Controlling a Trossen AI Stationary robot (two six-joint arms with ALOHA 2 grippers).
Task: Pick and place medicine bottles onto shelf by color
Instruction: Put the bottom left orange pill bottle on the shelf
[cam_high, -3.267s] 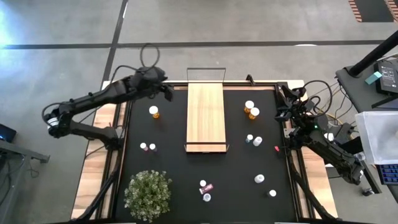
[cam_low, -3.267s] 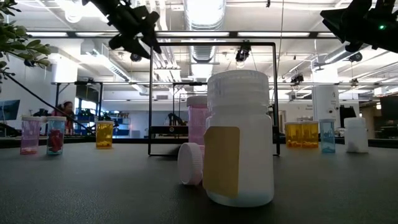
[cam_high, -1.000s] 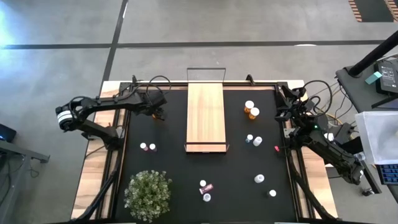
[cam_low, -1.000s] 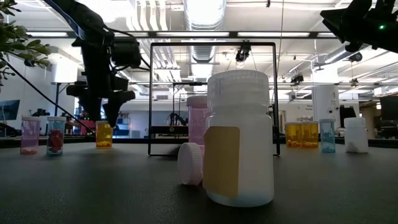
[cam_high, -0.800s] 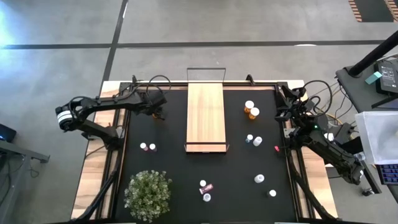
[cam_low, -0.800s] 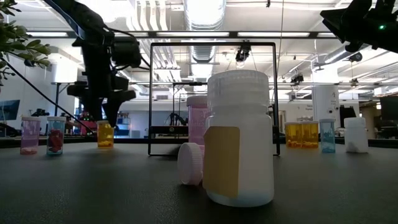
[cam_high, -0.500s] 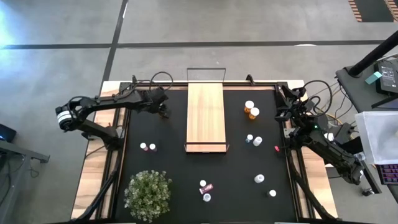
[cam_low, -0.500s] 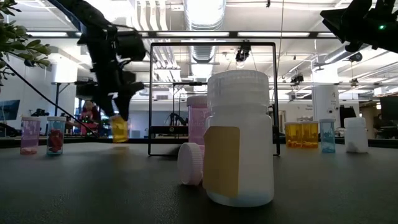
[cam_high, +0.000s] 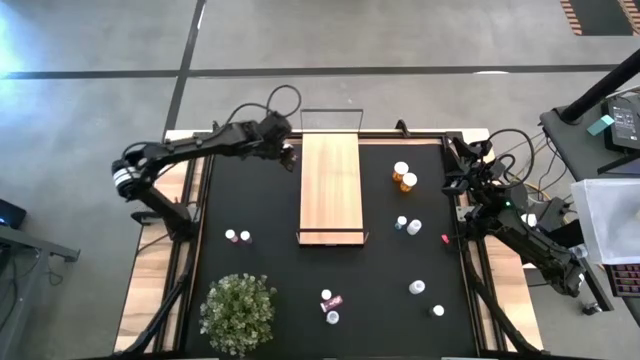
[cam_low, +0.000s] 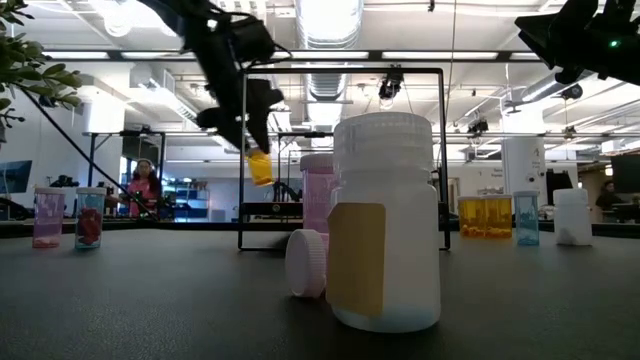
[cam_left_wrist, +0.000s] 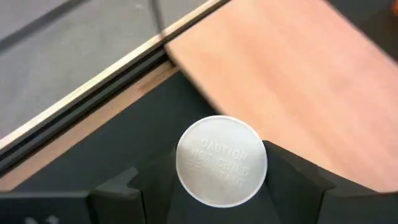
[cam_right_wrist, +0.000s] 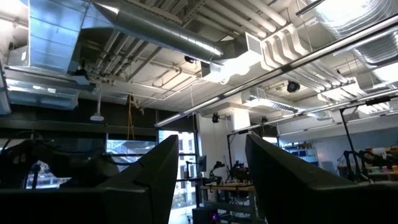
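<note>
Shelf (cam_high: 331, 185) is your landmark: your left gripper (cam_high: 288, 153) hangs just off its far left corner, fingers clamped on an amber bottle (cam_low: 260, 166), held clear of the mat and tilted. The board's long axis runs away toward you, beside the bottle. Your right gripper (cam_high: 452, 160) waits well right of the shelf, fingers spread.
</note>
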